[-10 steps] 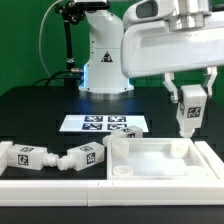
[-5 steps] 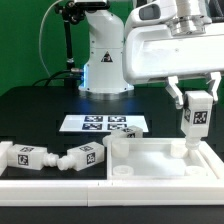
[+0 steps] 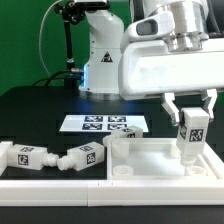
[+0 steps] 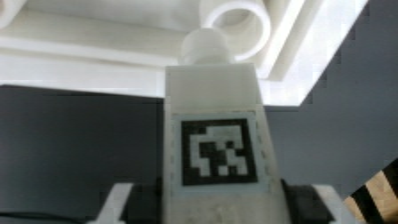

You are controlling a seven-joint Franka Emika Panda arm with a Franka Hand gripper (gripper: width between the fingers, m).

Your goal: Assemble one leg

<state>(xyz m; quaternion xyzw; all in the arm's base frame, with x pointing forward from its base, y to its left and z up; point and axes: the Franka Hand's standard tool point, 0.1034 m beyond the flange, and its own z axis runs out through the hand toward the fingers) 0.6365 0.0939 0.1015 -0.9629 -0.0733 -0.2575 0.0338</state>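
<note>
My gripper (image 3: 190,113) is shut on a white leg (image 3: 190,131) with a black-and-white tag, held upright. The leg's lower tip is at the near corner, on the exterior view's right, of the white tabletop panel (image 3: 160,163). In the wrist view the leg (image 4: 221,130) runs out from between my fingers (image 4: 125,205), its rounded tip next to a round socket (image 4: 246,27) in the panel's corner. Whether the tip touches the panel I cannot tell. Three more legs (image 3: 75,158) lie on the table at the exterior view's left.
The marker board (image 3: 104,125) lies flat behind the panel. The robot's white base (image 3: 103,60) stands at the back. A white rail (image 3: 50,183) runs along the front, below the loose legs.
The gripper with the leg has moved slightly lower and turned, bringing the leg's tip down to the panel's near corner.
</note>
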